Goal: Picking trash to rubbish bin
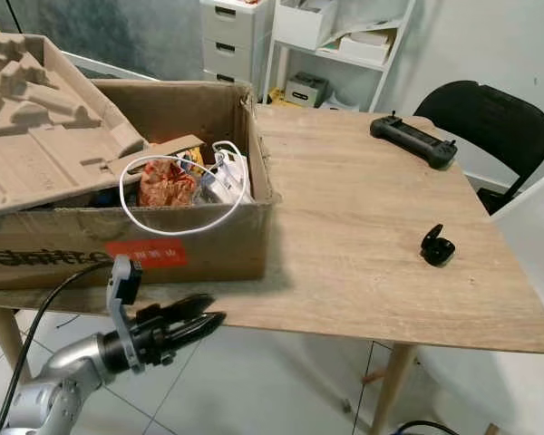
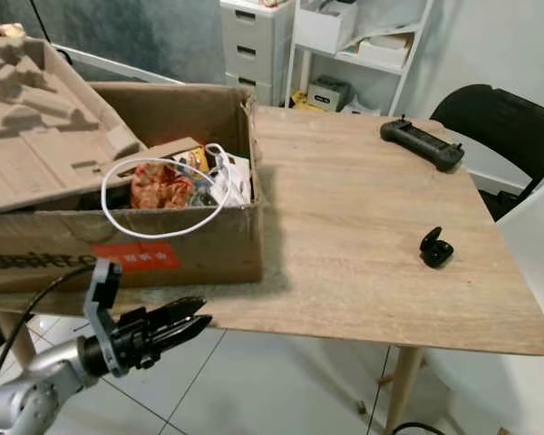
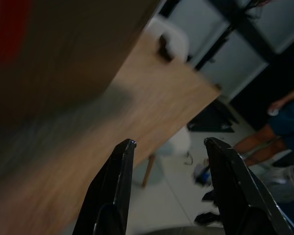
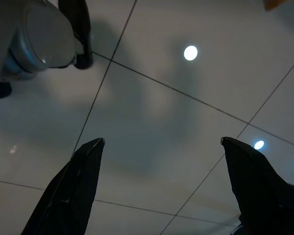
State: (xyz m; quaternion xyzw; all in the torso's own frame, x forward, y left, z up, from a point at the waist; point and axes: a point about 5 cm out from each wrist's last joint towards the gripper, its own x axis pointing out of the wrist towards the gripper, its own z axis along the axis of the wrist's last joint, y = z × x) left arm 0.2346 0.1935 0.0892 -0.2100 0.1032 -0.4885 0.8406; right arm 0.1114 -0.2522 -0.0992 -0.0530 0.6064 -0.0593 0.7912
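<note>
Black fingers of my left gripper [image 1: 199,324] sit just above the level of the wooden table [image 1: 363,245] top, low and in front of the cardboard box [image 1: 190,249], and its wrist camera shows them parted with nothing between them. My right gripper [image 4: 161,181] hangs idle over the tiled floor [image 4: 152,103], its fingers spread wide and empty.

Taking the box as my landmark: it stands on the table's left end, and I judge it to be the stand-in for a rubbish bin, though nothing marks it as one. Inside it, towards the front right corner, lie a crumpled orange wrapper [image 1: 166,184], a looping white cable [image 1: 181,222] that spills over the front wall, and some white items I cannot identify. A moulded pulp tray [image 1: 45,118] leans across the box's left part.

Right of the box, well apart from it, a small black earbud case [image 1: 437,246] sits open on the bare wood; I take it for the likeliest piece to collect, but that is a guess. Further back and right of the box lies a black handheld controller [image 1: 414,141], and beyond that a black chair [image 1: 494,122].

What worries me:
- my left gripper is just in front of the box, so a move towards it could knock the box wall
- the hanging cable could snag a finger
- grabbing the controller as trash would be a mistake
- a person's legs [image 3: 257,142] stand beyond the table, so I'd avoid any wide swing
</note>
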